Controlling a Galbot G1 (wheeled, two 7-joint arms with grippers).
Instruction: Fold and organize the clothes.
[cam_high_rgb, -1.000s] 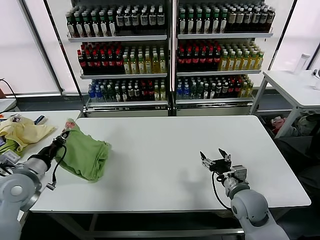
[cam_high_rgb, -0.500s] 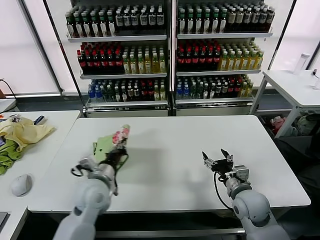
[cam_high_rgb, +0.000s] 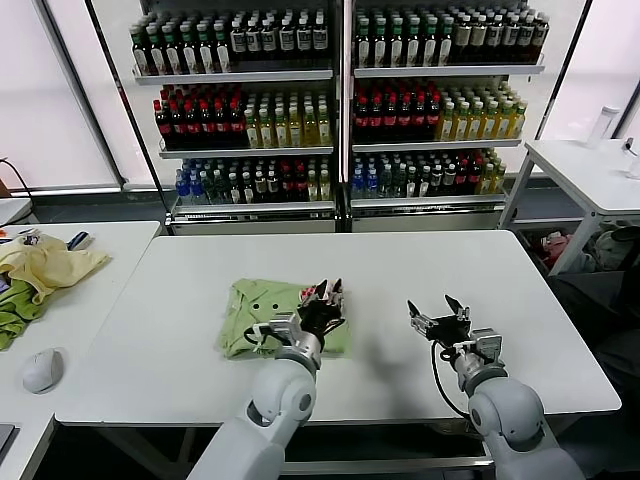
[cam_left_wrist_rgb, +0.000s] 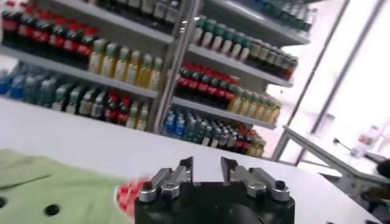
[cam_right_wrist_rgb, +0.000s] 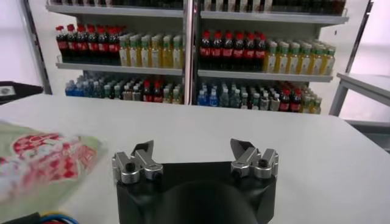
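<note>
Shirt (cam_high_rgb: 265, 308) lies flat mid-counter, nearer front edge, long axis running w/ that edge; L gripper (cam_high_rgb: 327, 296) sits at its right end by the red print, jaws apart, gripping nothing; R gripper (cam_high_rgb: 438, 316) open, idle, nearby toward right edge; L is closer

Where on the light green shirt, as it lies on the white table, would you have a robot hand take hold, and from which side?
Grip the light green shirt at its left edge, the free side away from the left hand. It lies flat on the table, so a thin edge pinched from above, coming in from the left, seems easiest.
</note>
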